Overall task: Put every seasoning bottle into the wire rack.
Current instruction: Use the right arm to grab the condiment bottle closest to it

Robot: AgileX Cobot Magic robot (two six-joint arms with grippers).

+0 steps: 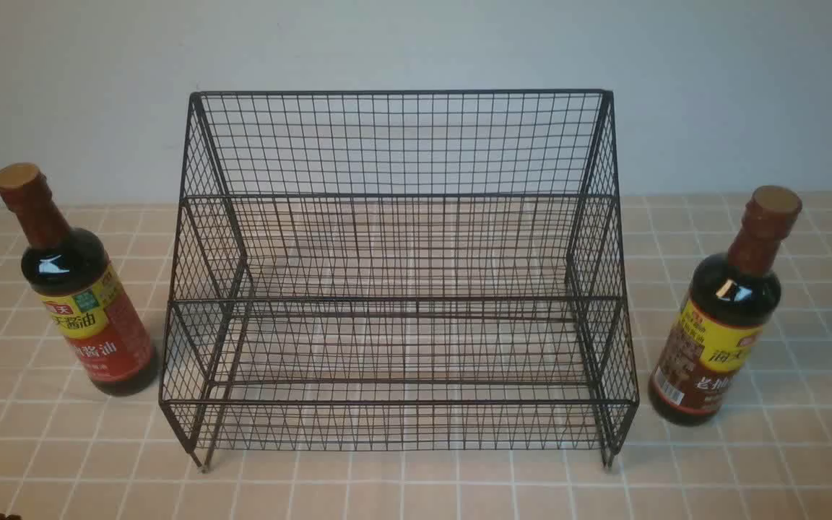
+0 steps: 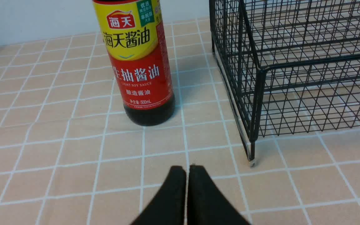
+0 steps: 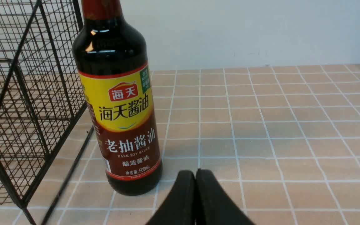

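Front view, rack: the wire rack [image 1: 398, 401] stands mid-table on the tiled tabletop [image 1: 416, 484], and both steps are bare.
Front view, bottles: the red-label bottle [image 1: 87, 303] stands upright just beside the rack's left side. The brown-label bottle [image 1: 719, 339] stands upright just beside its right side. Neither one is in the rack.
Front view, arms: neither gripper can be made out here.
Left wrist view, jaws: the left gripper [image 2: 187, 175] has its fingertips pressed together with nothing between them. It sits low over the tiles, short of the red-label bottle.
Left wrist view, bottle: the label reads light soy sauce. The base sits flat and clear of the rack's corner leg.
Right wrist view, jaws: the right gripper [image 3: 195, 178] is also clamped on nothing. The brown-label bottle, marked dark soy sauce, is close by.
Handling: both look full to the shoulder, so probably heavy. The walls look stiff and glossy, so likely slippery.
Hold: the straight labelled body looks like the best place to grip. The tapering neck looks poorer.
Risk: the bottles are tall and narrow, so a sideways nudge could tip them.
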